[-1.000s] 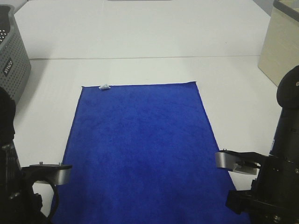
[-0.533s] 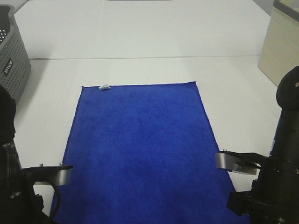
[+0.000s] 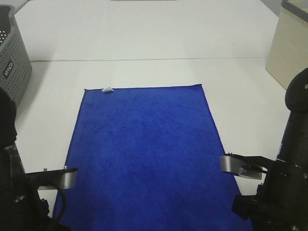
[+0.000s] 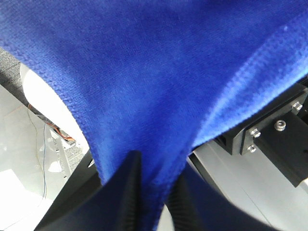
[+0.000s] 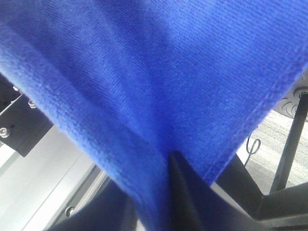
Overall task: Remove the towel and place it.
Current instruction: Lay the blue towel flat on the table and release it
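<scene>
White table (image 3: 144, 38), the towel (image 3: 144, 154) spread flat on it, both of my grippers on its edge farthest from the grey basket (image 3: 14, 62).
I see the towel right of the basket and apart from it, its white tag (image 3: 108, 89) at the corner nearest the basket. My left gripper (image 4: 158, 166) pinches the cloth between narrow jaws, and my right gripper (image 5: 147, 178) does likewise.

High camera looks down the table (image 3: 144, 38); both wrist cameras sit close against the same towel (image 3: 144, 154).
</scene>
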Robot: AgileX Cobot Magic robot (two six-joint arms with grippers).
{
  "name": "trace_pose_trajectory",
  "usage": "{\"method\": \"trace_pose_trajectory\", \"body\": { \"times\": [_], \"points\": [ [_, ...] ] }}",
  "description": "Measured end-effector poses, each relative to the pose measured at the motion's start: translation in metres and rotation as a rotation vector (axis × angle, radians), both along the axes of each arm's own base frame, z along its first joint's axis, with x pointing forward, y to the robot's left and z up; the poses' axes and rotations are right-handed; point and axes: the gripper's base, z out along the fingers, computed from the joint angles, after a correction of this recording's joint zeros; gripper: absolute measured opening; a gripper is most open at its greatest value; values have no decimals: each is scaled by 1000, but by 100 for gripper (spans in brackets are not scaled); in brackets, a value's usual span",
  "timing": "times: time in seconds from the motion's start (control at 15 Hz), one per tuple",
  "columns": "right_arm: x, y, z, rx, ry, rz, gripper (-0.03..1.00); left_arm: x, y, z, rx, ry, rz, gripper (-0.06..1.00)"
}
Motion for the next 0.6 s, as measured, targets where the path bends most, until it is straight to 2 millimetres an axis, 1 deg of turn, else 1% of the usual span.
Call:
{"method": "trace_pose_trajectory", "body": {
  "times": [0.07,0.13,0.2,0.27,0.4,0.6],
  "points": [
    [0,0,0,0,2,1,28,0,-1,0,-3,2,7,29],
    [0,0,0,0,5,0,46,1,-2,0,-10,-6,23,41],
    [0,0,0,0,5,0,58,2,-2,0,-11,-11,27,46],
    [0,0,0,0,5,0,66,2,-2,-1,-11,-14,30,51],
    [0,0,0,0,5,0,71,2,-2,-1,-11,-14,30,58],
    [2,1,3,5,-10,3,72,4,-3,2,-20,-13,15,61]
  ]
}}
